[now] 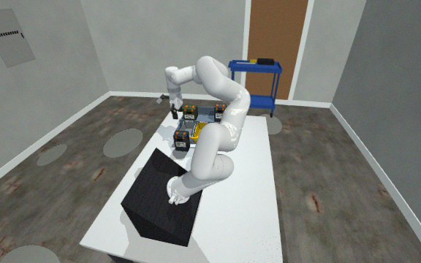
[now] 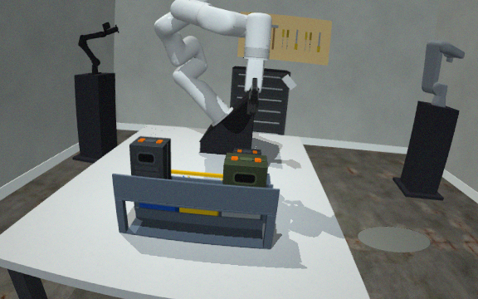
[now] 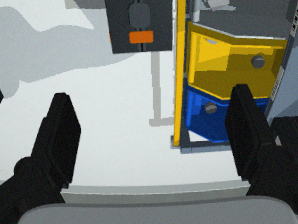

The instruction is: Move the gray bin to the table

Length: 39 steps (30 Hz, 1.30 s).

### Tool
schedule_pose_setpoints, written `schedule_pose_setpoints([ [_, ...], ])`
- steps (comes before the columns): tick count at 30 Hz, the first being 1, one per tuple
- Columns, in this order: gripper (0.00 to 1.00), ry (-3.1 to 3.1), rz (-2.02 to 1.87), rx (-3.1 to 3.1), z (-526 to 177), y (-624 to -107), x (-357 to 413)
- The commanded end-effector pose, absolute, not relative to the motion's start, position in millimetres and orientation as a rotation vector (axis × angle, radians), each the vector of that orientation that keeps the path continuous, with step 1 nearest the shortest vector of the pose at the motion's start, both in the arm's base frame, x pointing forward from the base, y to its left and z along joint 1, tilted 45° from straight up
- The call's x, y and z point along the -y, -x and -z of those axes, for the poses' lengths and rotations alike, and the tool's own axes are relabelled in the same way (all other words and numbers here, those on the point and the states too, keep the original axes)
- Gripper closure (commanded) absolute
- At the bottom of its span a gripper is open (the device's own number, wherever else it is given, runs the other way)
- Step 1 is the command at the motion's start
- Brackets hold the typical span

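Observation:
The gray-blue shelf [image 2: 195,208] stands on the white table [image 2: 173,216]. Three bins sit in a row in it: blue [image 2: 158,207], yellow [image 2: 198,212] and the gray bin [image 2: 241,215]. My gripper [image 3: 151,106] [image 2: 253,100] is open and empty. It hangs above the table beside the shelf's end, apart from every bin; it also shows in the top view [image 1: 174,111].
A dark box with orange buttons [image 2: 149,158] and a green box [image 2: 245,169] stand by the shelf's top, a third box [image 1: 219,111] nearby. A yellow rail [image 3: 180,50] runs along the shelf. The arm's black base block [image 1: 161,199] sits on the table.

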<state>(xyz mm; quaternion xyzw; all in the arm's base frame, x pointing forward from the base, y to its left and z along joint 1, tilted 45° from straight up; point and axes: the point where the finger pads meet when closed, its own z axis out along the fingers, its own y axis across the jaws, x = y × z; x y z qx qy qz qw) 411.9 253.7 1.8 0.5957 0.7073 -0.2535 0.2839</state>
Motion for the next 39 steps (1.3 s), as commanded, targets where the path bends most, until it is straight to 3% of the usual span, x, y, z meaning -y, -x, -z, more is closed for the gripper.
schedule_pose_setpoints([
  [1, 0.0, -1.595, 0.672, -1.894, -4.1, -410.3, -254.0],
  [39, 0.0, -1.595, 0.672, -1.894, -6.3, -405.7, -251.2],
])
